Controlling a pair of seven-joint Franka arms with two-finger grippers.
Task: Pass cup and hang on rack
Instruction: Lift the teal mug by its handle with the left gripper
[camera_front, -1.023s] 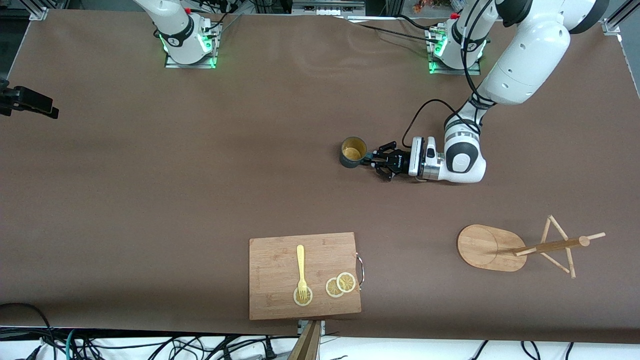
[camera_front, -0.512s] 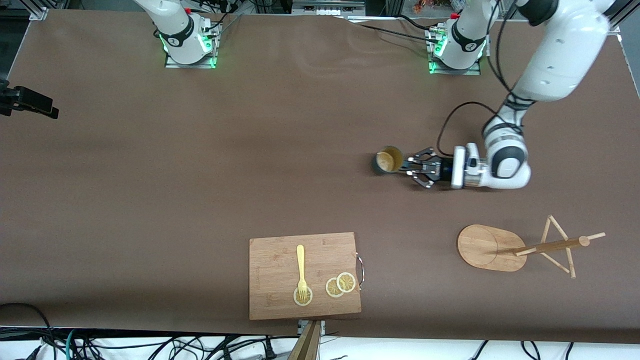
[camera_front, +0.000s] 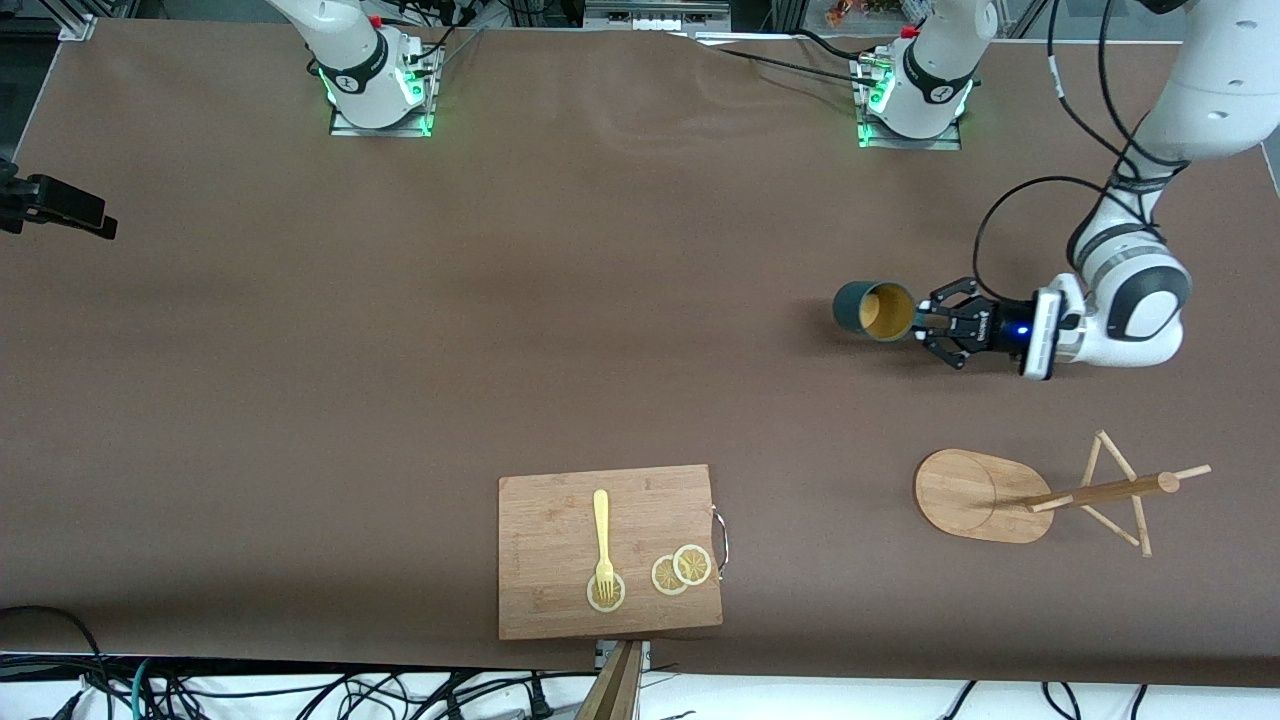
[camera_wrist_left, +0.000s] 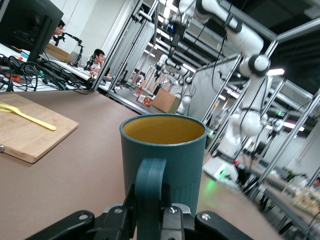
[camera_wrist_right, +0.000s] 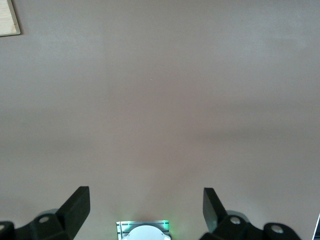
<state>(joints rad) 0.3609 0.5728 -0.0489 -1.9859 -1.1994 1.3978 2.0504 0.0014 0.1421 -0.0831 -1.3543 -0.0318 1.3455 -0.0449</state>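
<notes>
A brown tabletop (camera_front: 400, 350) fills the lab. The left gripper (camera_front: 925, 322) has its fingers clamped on the cup (camera_front: 873, 310) by the handle, in the air above the tabletop toward the left arm's end. The right gripper (camera_wrist_right: 145, 207) waits, fingers apart. The cup is already lifted, so the next move is probably threading the handle onto a peg of the rack (camera_front: 1040, 492).

Robotics lab, more robot arms (camera_wrist_left: 240, 45) on aluminium frames (camera_wrist_left: 295, 125), monitor (camera_wrist_left: 30, 22)
</notes>
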